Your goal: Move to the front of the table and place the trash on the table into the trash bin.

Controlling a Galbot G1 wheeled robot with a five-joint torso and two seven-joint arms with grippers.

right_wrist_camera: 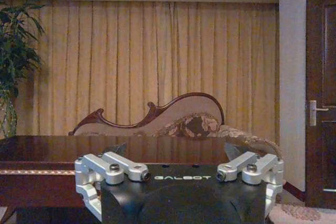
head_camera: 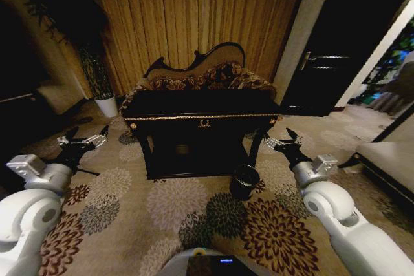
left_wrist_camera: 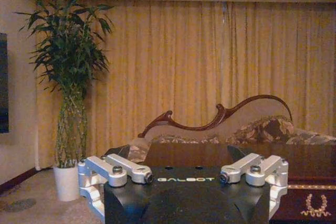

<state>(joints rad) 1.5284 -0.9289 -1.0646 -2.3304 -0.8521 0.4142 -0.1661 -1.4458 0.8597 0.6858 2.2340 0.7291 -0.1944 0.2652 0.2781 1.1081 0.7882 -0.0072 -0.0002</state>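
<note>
The black gold-trimmed surface (head_camera: pixel 202 109) stands straight ahead on the flower-patterned carpet (head_camera: pixel 174 214), its gold emblem (head_camera: pixel 204 123) facing the robot and a lower shelf (head_camera: pixel 197 159) between its curved legs. No trash can be made out on its dark glossy top from here. The dark round trash bin (head_camera: pixel 244 181) sits on the carpet just in front of the surface's right front leg, much lower than the top.

The left pincer (head_camera: pixel 83 138) is held forward at the left, above the carpet and well apart from the surface, its fingers spread apart and holding nothing. The right pincer (head_camera: pixel 282 139) is held forward at the right, near the surface's right front corner, higher than the bin and to the right of it, fingers likewise apart and empty.

Behind the surface is a carved-back patterned sofa (head_camera: pixel 202 72) against long golden curtains (head_camera: pixel 194 11). A tall plant in a white pot (head_camera: pixel 107 105) stands at the left, and a dark door (head_camera: pixel 323 63) at the right.
</note>
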